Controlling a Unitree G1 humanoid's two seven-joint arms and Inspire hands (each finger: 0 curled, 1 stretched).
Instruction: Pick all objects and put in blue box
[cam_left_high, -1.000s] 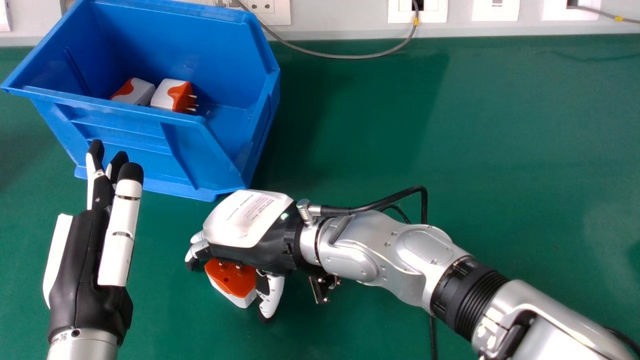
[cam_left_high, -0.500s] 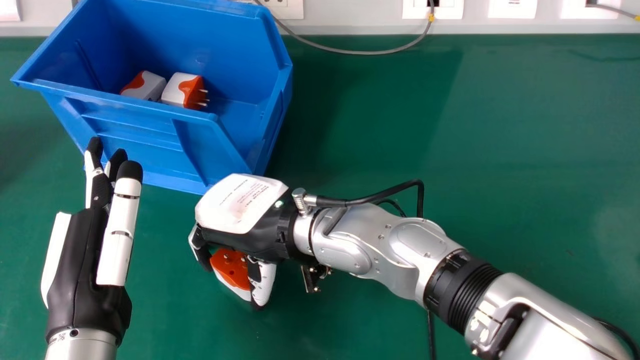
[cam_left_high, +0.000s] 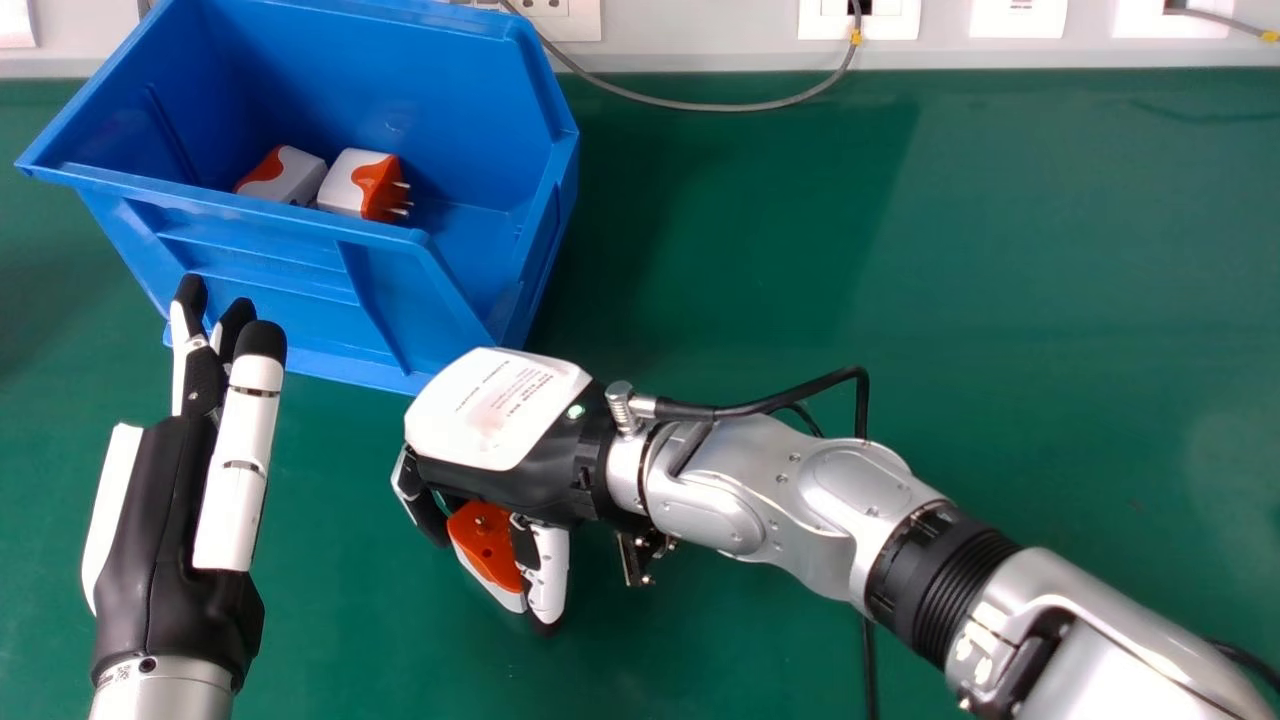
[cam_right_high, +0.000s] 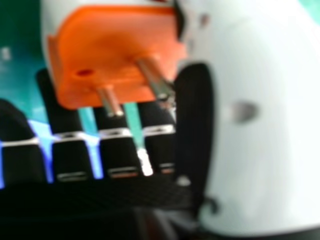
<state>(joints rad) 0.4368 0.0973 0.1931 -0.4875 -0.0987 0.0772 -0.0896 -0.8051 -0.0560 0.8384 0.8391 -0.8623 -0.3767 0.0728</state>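
the head view looks from the robot's head forward and down, from some distance, over the flat green table (cam_left_high: 750, 250) and the open blue plastic box (cam_left_high: 290, 275). the right hand view looks from very near, into the space between thumb and fingers of the black and white right hand (cam_left_high: 500, 430). both views share this hand and the orange and white plug with metal pins (cam_left_high: 485, 545).

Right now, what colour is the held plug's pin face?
The pin face is orange, best in right hand view.
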